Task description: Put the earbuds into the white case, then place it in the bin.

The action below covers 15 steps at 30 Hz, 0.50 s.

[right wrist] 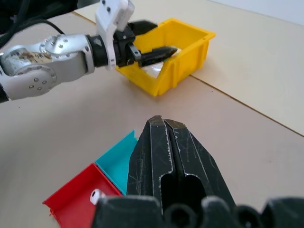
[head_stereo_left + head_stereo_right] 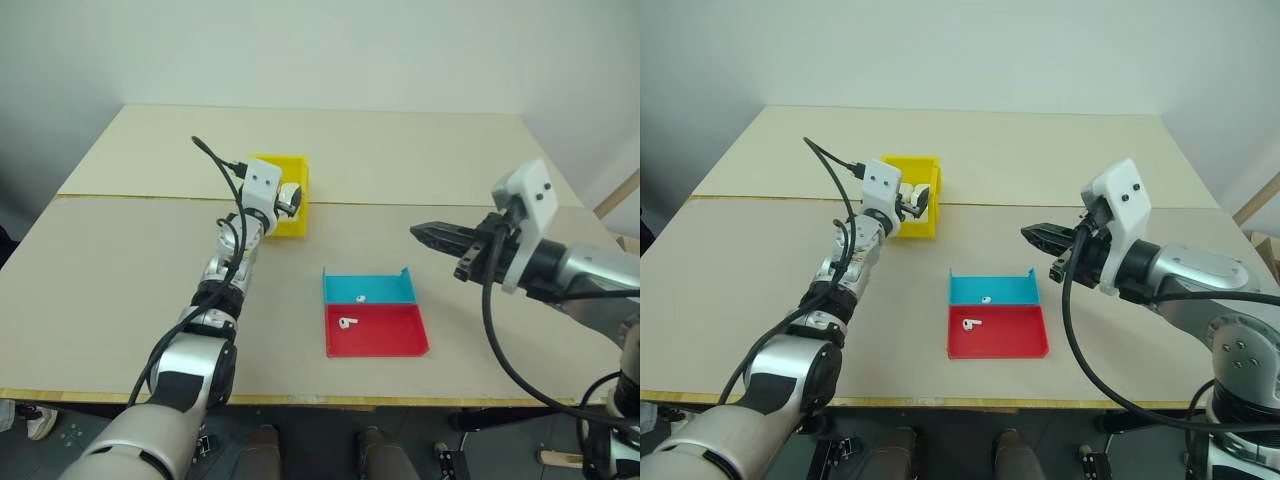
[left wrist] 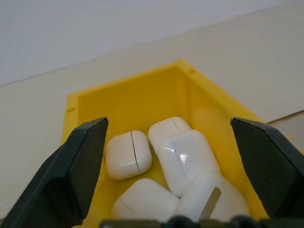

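The left gripper [image 3: 166, 142] stands wide open over the bin [image 2: 290, 225], upper left of centre in the head views, with nothing between its fingers [image 3: 80, 161]. In the left wrist view several white cases lie heaped in the bin; the uppermost case [image 3: 187, 159] rests just below the open jaws, so it appears released. The right gripper [image 2: 1040, 238] is clenched shut and empty, hanging at centre right above the table [image 2: 120, 280].

To finish cleanly, the left arm should lift straight up and back, keeping its fingers off the bin's walls so the bin does not shift or tip.

Two earbuds lie loose low in the frame: one earbud [image 2: 359, 298] in the blue tray [image 2: 385, 288], another earbud [image 2: 347, 322] in the red tray [image 2: 390, 335].

No brand, label or writing can be read anywhere.
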Available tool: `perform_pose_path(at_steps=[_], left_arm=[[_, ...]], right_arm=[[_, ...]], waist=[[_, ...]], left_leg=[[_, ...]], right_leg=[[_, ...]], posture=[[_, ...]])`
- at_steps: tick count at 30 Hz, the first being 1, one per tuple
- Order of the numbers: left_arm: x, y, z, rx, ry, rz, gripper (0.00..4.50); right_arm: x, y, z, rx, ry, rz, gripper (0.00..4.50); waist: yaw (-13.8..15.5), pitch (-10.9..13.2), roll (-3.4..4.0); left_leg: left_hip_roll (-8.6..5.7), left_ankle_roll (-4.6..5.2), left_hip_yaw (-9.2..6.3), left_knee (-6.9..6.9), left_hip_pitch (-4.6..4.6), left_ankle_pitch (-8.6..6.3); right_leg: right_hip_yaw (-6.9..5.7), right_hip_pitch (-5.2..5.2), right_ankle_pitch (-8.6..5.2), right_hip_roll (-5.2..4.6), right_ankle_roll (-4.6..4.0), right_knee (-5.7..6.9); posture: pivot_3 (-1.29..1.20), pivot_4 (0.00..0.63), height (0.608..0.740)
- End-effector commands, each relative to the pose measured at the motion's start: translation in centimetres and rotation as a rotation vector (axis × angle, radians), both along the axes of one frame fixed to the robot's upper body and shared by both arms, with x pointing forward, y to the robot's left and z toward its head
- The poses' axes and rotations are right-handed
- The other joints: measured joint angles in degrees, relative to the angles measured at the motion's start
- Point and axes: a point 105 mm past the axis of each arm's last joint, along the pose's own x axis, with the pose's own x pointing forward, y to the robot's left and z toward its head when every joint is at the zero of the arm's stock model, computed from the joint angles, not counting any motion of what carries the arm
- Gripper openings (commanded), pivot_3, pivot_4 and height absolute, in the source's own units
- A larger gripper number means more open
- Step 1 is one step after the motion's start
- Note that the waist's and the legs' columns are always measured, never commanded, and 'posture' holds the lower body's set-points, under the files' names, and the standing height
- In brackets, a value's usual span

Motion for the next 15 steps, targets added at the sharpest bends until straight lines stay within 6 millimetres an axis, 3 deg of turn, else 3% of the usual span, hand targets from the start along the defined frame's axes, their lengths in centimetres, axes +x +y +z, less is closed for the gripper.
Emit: perform_pose_path(at_steps=[1,6,8,10,15], left_arm=[[-5.3,-0.5,3.5,-0.014,-0.18,-0.28,4.48],[-13.1,1.1,3.0,0.074,-0.159,-0.514,4.48],[-15.9,2.2,2.6,0.123,-0.117,-0.561,4.48],[-17.6,2.7,2.4,0.146,-0.087,-0.581,4.48],[-21.3,4.0,1.6,0.175,-0.01,-0.598,4.48]], right_arm=[[-1.3,-1.5,0.8,-0.056,-0.044,0.028,0.0],[-3.1,-4.0,0.3,-0.211,-0.11,0.136,0.0],[-3.4,-5.6,0.7,-0.288,-0.253,0.181,0.0],[-3.6,-6.6,0.4,-0.367,-0.354,0.205,0.0],[-3.9,-8.8,-1.2,-0.462,-0.356,0.309,0.0]], waist=[[-0.11,0.0,0.01],[-0.2,-0.01,0.02],[-0.2,-0.01,0.01],[-0.12,-0.01,0.02],[-0.2,-0.01,0.01]], left_leg=[[0.01,0.0,0.01,-0.01,0.02,0.0],[0.09,0.01,0.05,-0.13,0.09,-0.01],[0.08,0.01,0.09,-0.1,0.24,-0.01],[0.12,0.01,0.15,0.0,0.34,-0.01],[0.21,-0.02,0.32,0.06,1.13,0.0]], right_leg=[[0.0,0.01,0.0,0.0,0.0,0.02],[0.03,-0.01,-0.01,0.03,-0.01,-0.05],[0.04,0.15,0.0,0.01,-0.01,-0.04],[0.05,0.31,-0.14,0.04,0.29,-0.16],[0.13,1.09,-0.28,0.02,0.36,-0.32]], posture=[[0.0,0.15,0.74],[0.0,0.15,0.74],[0.0,0.15,0.74],[0.0,0.15,0.74],[0.0,0.15,0.74]])
